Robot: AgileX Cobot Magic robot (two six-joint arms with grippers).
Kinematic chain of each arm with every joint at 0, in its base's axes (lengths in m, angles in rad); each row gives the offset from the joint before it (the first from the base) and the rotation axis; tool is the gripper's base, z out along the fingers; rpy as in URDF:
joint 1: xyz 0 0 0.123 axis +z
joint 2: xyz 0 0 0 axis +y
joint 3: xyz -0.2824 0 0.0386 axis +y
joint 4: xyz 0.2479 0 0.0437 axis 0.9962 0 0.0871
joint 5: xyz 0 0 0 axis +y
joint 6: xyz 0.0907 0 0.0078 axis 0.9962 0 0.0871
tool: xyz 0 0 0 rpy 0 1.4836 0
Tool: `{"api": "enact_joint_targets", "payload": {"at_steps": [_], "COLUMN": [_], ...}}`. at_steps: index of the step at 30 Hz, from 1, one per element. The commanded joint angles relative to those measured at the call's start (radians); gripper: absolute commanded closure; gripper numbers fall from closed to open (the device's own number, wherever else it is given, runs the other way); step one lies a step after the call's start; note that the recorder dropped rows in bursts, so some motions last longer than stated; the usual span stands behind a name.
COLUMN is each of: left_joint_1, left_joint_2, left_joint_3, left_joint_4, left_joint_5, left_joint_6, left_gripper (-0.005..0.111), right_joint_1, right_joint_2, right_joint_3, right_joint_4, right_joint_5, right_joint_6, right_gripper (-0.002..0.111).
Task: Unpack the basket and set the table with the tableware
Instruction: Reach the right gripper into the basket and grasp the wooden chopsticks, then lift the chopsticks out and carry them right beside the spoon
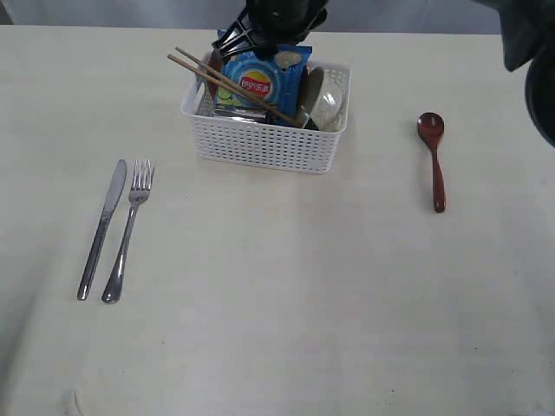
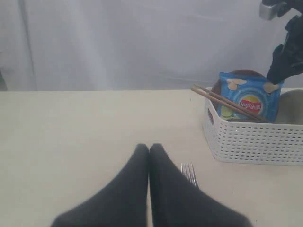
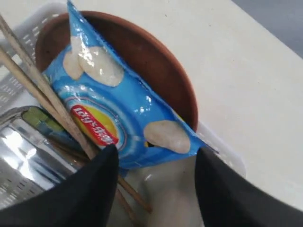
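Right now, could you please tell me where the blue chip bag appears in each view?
Exterior view: chip bag top centre, standing in the basket.
Left wrist view: chip bag at the right, upright in the basket.
Right wrist view: chip bag across the middle, against the brown plate.
Shared landmark: the chopsticks crossing the bag's front.

The cream-white table [image 1: 277, 303] carries a white perforated basket [image 1: 260, 143] toward its far edge in the exterior view; on the left a steel knife [image 1: 101, 227] and fork [image 1: 127, 234] lie side by side, handles nearest the camera; well right lies a reddish-brown spoon [image 1: 435, 169].
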Motion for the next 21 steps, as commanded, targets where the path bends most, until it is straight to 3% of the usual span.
{"api": "enact_joint_targets", "payload": {"at_steps": [1, 5, 10, 14, 21], "left_joint_1": [-0.001, -0.001, -0.001, -0.001, -0.001], "left_joint_2": [-0.004, -0.004, -0.004, -0.004, -0.004], "left_joint_3": [0.003, 0.003, 0.003, 0.003, 0.003], "left_joint_4": [-0.005, -0.005, -0.005, -0.005, -0.005], "left_joint_5": [-0.006, -0.006, -0.006, -0.006, -0.006], "left_joint_6": [0.000, 0.000, 0.000, 0.000, 0.000], "left_gripper": [0.107, 0.107, 0.107, 0.107, 0.107], "right_joint_1": [-0.003, -0.003, -0.001, 0.001, 0.001], "right_joint_2": [-0.002, 0.025, 0.115, 0.169, 0.233], "right_joint_3": [-0.002, -0.017, -0.101, -0.153, -0.222], "right_joint_4": [0.084, 0.114, 0.126, 0.271, 0.275], "right_joint_5": [-0.105, -0.202, -0.151, -0.151, -0.146], "right_joint_6": [-0.053, -0.059, -0.136, -0.298, -0.301], "right_gripper": [0.060, 0.060, 0.060, 0.060, 0.060]}}
